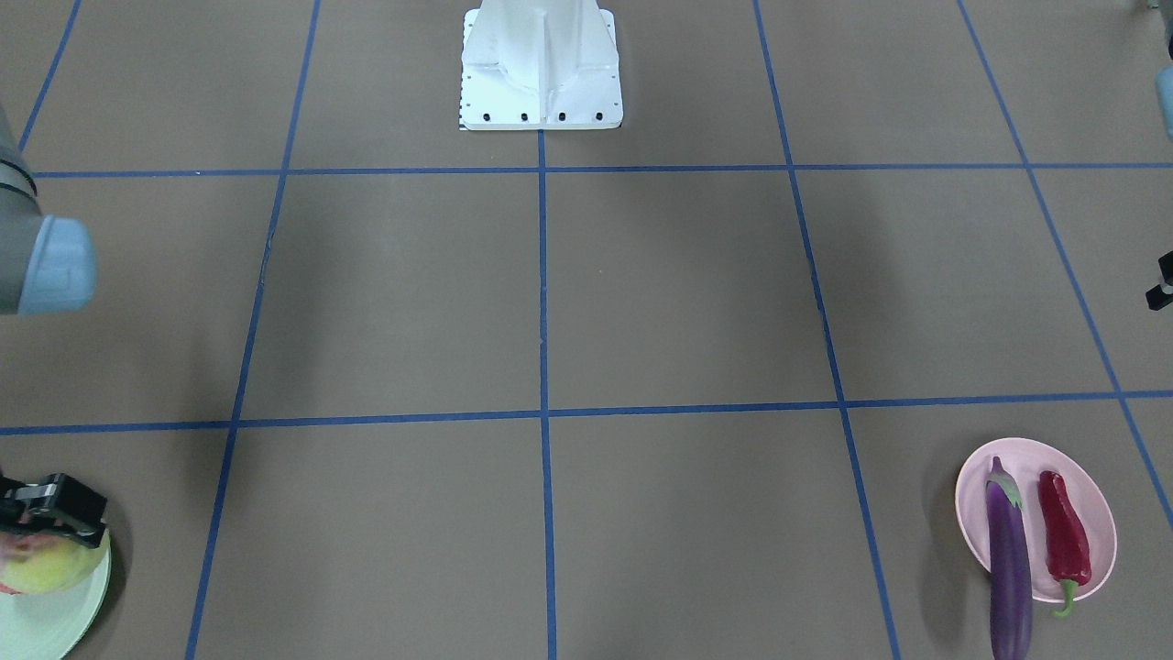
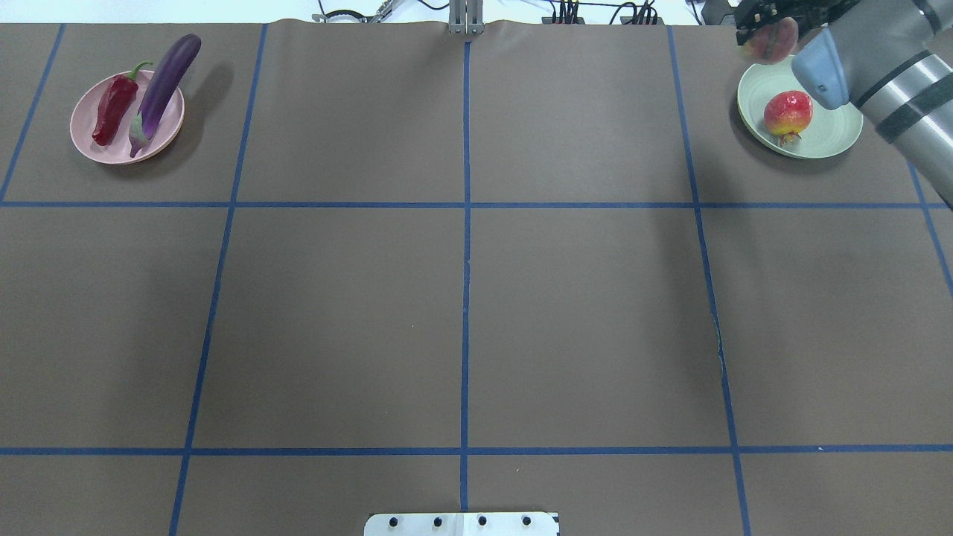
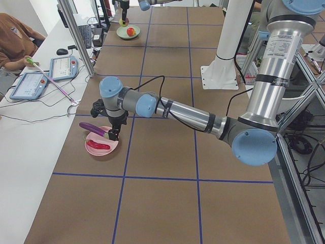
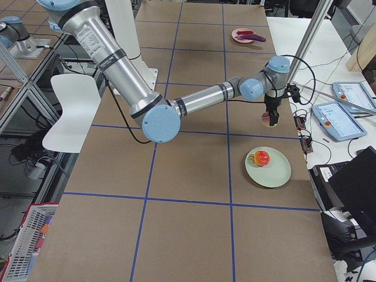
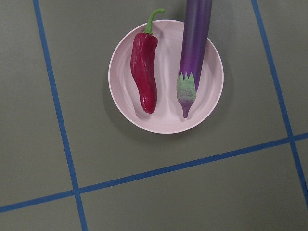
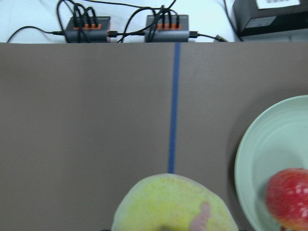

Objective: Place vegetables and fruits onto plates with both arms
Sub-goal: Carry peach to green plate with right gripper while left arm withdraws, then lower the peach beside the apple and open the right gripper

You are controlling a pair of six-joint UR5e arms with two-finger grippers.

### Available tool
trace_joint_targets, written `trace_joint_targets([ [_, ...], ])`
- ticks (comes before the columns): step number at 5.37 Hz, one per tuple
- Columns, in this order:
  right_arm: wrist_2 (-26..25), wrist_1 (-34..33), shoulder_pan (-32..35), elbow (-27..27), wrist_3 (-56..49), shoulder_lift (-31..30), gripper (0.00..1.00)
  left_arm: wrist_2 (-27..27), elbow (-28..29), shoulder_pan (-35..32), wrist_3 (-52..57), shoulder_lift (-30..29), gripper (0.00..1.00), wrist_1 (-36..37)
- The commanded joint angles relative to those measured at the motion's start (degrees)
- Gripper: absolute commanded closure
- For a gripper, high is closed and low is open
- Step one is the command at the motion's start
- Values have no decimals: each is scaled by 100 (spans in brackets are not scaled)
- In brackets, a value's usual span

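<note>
Peach (image 6: 175,204): fills the bottom centre of the right wrist view, yellow-green with a pink blush; it is held over bare table just beside the mint plate, not yet on it
Right gripper (image 1: 55,513): lower left corner of the front-facing view, fingers clamped on the peach from above
Handling: the peach looks round, smooth and light, and probably soft, so it could roll once let go; a hold across its widest part seems safest, with a low release well inside the rim
Mint green plate (image 2: 834,134): upper right of the overhead view, shallow, with free room beside what it already holds
Round red-orange fruit (image 2: 788,113): resting on that plate, left of its centre, apart from the peach
Pink plate (image 5: 166,120): far across the table, upper left of the overhead view
Chili pepper (image 5: 146,72): lying wholly on the pink plate, only its stem reaching the rim
Eggplant (image 5: 195,43): cap end on the pink plate, its long body overhanging the rim, beside the chili without touching it
Left gripper (image 3: 112,133): hangs over the pink plate in the left side view; its fingers are wide apart
Progress: three pieces look placed, the peach remaining
</note>
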Motion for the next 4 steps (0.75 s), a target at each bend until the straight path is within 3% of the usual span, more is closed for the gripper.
trace_joint_targets([
  [1,-252,696,254,-892,-618,13,100,9,445,-30,-4,260,0,-938],
  [3,-919,1978,150,-2235,-619,268,100,9,438,-39,-13,234,0,-870],
  [4,-1227,2097,-7,-2406,-610,269,100,18,447,-30,-13,225,0,-870],
])
